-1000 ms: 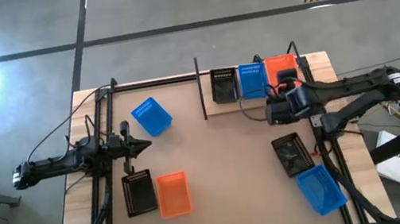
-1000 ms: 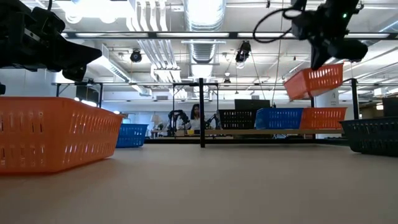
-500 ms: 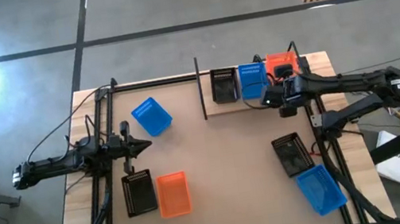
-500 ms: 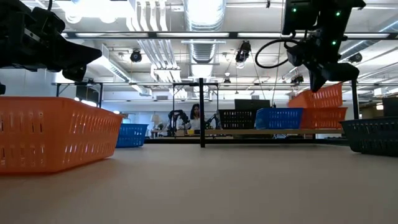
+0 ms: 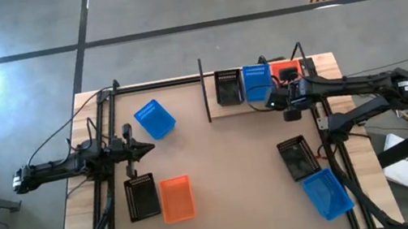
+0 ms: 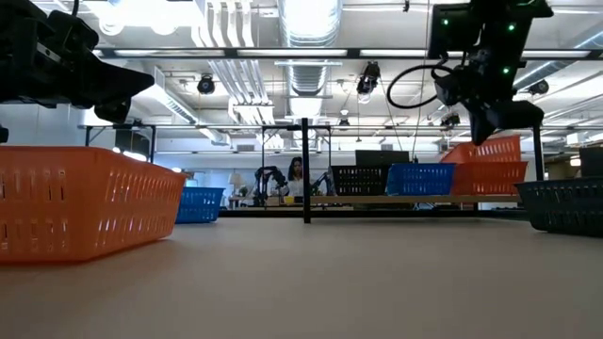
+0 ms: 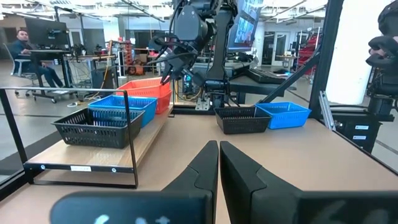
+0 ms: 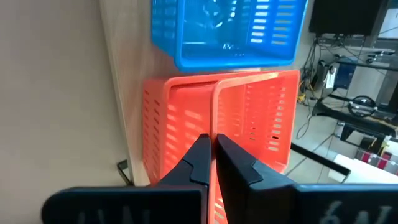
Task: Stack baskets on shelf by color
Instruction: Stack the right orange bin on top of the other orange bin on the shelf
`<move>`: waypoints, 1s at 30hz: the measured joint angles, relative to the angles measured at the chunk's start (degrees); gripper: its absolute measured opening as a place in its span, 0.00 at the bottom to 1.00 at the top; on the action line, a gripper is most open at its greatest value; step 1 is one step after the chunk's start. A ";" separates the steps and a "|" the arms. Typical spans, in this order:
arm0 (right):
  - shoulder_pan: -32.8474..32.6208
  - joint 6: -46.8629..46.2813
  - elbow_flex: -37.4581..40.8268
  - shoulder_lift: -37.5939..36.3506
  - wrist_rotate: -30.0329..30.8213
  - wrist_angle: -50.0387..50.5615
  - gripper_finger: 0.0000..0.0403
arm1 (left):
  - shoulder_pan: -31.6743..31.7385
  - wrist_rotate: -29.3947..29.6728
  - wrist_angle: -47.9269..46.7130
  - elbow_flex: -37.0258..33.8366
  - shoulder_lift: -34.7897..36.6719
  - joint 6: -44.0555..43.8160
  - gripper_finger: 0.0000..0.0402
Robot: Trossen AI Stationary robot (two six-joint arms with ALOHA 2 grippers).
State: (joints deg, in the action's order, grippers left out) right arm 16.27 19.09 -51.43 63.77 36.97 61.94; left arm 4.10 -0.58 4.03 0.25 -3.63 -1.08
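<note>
The pale shelf [image 5: 221, 111] stands at the table's far right and carries a black basket [image 5: 228, 88], a blue basket [image 5: 256, 83] and an orange basket [image 5: 287, 68] in a row. My right gripper [image 8: 213, 140] is over the shelf's orange end, shut on a second orange basket [image 6: 485, 149]. That basket sits tilted in the orange one below it [image 6: 492, 174]. My left gripper [image 5: 148, 148] hovers shut over the table's left half, touching nothing. Five more baskets rest with their bottoms on the table. My right gripper pinches the near wall [image 8: 215, 121] of the upper orange basket, with one finger inside and one outside the rim. It comes from above, slanting in from the table's right. The basket is tilted, with its lower part resting in the orange basket on the shelf.
On the table's left lie a blue basket [image 5: 154, 118], a black one [image 5: 141, 197] and an orange one [image 5: 176, 198]. Near the right edge are a black one [image 5: 299, 157] and a blue one [image 5: 327, 192]. A black upright post [image 5: 204, 90] marks the shelf's left end.
My right gripper has carried the orange basket toward the far edge and down. The basket hung clear and tilted in the air before. It now sits in the orange basket on the shelf. The gripper has stayed shut on it.
</note>
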 joint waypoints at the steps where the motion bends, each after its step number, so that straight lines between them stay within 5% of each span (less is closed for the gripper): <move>1: 0.33 0.00 0.40 0.00 0.02 0.02 0.02 | -0.02 0.00 0.00 0.00 -0.06 0.00 0.00; 6: 2.08 0.00 2.53 0.00 0.04 -0.99 0.05 | -0.01 0.02 0.00 0.00 -0.06 0.00 0.00; 17: 2.89 2.08 1.99 -1.28 0.39 -1.36 0.30 | -0.01 0.02 0.00 0.00 -0.10 0.00 0.00; 21: 3.02 1.97 1.97 -1.86 -4.62 -1.24 0.37 | 0.00 0.02 0.00 0.00 -0.03 0.00 0.00; 24: 4.06 1.99 1.97 -1.76 -9.11 -1.34 0.40 | 0.00 0.00 0.00 0.00 -0.07 0.00 0.00; 30: 8.87 4.21 2.00 -0.97 -8.76 -3.60 0.40 | 0.00 0.02 0.00 0.00 -0.07 0.00 0.00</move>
State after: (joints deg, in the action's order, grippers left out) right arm 25.13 23.31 -49.43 62.80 28.21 58.34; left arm 4.10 -0.56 4.03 0.25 -3.70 -1.08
